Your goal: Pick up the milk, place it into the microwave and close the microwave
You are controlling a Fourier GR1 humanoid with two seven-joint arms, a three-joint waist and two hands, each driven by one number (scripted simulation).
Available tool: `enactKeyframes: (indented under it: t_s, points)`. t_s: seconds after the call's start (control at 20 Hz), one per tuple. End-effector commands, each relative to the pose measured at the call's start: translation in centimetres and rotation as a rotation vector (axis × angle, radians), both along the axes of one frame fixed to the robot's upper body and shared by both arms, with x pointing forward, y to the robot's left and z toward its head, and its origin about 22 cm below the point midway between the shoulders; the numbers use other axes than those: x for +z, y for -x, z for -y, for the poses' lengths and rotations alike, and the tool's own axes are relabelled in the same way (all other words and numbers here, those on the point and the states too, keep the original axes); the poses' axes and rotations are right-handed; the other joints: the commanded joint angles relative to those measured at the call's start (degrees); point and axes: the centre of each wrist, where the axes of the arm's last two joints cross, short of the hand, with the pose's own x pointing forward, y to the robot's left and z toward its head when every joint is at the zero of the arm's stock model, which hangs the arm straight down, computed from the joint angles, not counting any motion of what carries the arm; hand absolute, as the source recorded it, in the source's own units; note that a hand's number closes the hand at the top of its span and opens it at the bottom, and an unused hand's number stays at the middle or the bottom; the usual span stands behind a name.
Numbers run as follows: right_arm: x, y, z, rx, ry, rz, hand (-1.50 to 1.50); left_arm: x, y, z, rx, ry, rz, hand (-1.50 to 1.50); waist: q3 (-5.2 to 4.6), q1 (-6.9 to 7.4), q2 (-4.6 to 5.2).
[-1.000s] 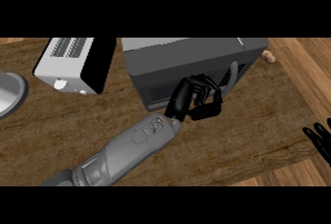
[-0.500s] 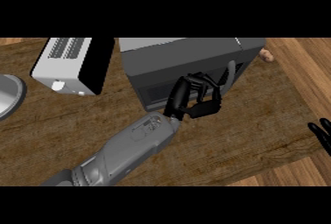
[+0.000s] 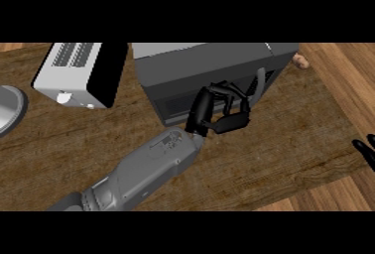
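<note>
The dark grey microwave [image 3: 209, 67] stands at the back of the counter, and its door [image 3: 176, 104] looks closed, with the handle [image 3: 258, 85] toward its right side. My left hand [image 3: 218, 110] is against the door's front just left of the handle, fingers loosely bent, thumb sticking out below, holding nothing. No milk shows anywhere in the view. My right hand [image 3: 364, 150] shows only as fingertips at the right edge, resting open.
A white toaster [image 3: 77, 74] stands left of the microwave. A grey plate [image 3: 9, 106] is cut by the left edge. A small tan object [image 3: 299, 60] peeks out behind the microwave's right corner. The wooden counter's edge runs diagonally at the right.
My left hand has stayed pressed at the microwave's front, shifting only slightly. My right hand has slid farther toward the right edge, so less of it shows.
</note>
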Motion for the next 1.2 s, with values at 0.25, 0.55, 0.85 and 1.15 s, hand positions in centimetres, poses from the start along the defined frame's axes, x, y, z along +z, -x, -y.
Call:
enactKeyframes:
  t_s: [0.25,0.55,0.85,1.15]
  points:
    - [0.4,0.2,-0.5,0.077,-0.018,-0.004,-1.5,0.3,-2.4,-1.3,0.146,0.021,0.014,1.5,-0.02,-0.79,1.09]
    - [1.3,-0.1,-0.9,0.116,-0.005,0.022,-1.5,0.3,-2.4,-1.2,0.142,0.029,0.034,1.5,-0.08,-0.94,1.58]
    - [1.9,0.0,-0.7,0.131,0.004,0.032,-1.5,-0.5,-2.2,-1.5,0.161,0.036,0.038,1.5,-0.04,-1.87,1.72]
    - [2.2,0.0,-0.9,0.136,0.002,0.03,-1.5,-0.2,-2.3,-1.4,0.174,0.048,0.049,1.5,-0.06,-1.83,1.57]
